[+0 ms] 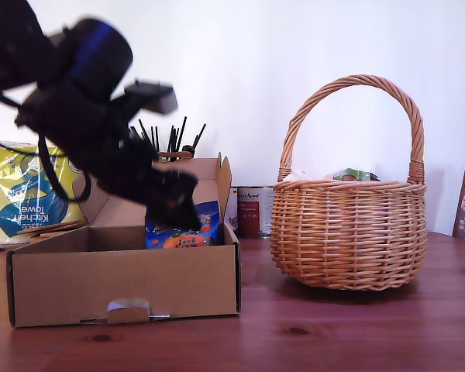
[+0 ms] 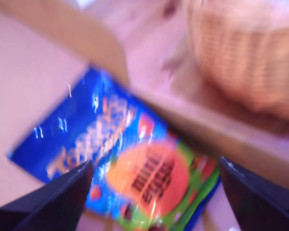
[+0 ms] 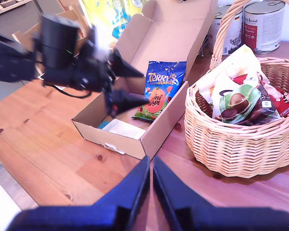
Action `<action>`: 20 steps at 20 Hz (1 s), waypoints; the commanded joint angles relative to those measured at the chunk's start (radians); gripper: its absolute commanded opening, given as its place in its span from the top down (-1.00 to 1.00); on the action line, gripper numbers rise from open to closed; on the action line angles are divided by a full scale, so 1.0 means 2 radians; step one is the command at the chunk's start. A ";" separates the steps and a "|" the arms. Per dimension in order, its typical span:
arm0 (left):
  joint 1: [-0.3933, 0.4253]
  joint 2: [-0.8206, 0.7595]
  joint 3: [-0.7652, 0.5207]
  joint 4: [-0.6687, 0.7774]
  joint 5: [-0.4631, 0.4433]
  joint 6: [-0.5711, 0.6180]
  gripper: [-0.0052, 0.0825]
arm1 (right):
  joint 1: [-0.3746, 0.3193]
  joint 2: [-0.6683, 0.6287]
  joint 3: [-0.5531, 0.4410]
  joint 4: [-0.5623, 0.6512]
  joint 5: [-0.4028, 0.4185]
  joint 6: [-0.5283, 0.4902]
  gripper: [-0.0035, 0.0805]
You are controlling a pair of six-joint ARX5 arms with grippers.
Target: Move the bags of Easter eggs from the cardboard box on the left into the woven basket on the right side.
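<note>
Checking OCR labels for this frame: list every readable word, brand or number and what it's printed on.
"TERRY'S ORANGE" on the dark blue crinkly plastic candy bag in the shallow brown cardboard box; smaller orange-oval print reads "mini eggs".
"Kitchen Towel" on the yellow-and-blue plastic pack behind the box.
"CHOCOLATE" partly readable on the red bag in the round tan wicker basket.
Labels on the two round tins: too small.
First wrist view: blurred.

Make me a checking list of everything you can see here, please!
Surface: brown wooden table.
Job's things: open cardboard box with a blue egg bag inside; woven basket already holding several bags.
Clutter: kitchen towel pack, tins, dark sticks behind the box.
Hands: my first hand open over the blue bag; my second hand shut, holding nothing.
Cables: black cable hanging on the first arm.
Surroundings: white wall.
</note>
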 commanded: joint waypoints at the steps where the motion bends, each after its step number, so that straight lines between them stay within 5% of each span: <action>1: 0.000 0.025 0.014 0.007 0.001 0.014 -0.86 | 0.001 -0.001 -0.001 0.002 0.000 0.001 0.95; 14: 0.009 0.126 0.041 -0.018 0.041 -0.010 -0.81 | 0.001 -0.001 -0.001 0.000 0.000 0.002 0.95; 16: 0.009 0.126 0.041 -0.028 0.041 -0.010 -0.50 | 0.001 -0.001 -0.001 -0.006 -0.001 0.002 0.95; 20: 0.009 0.126 0.041 -0.039 0.041 -0.009 0.59 | 0.001 -0.001 -0.001 -0.016 0.000 0.002 0.94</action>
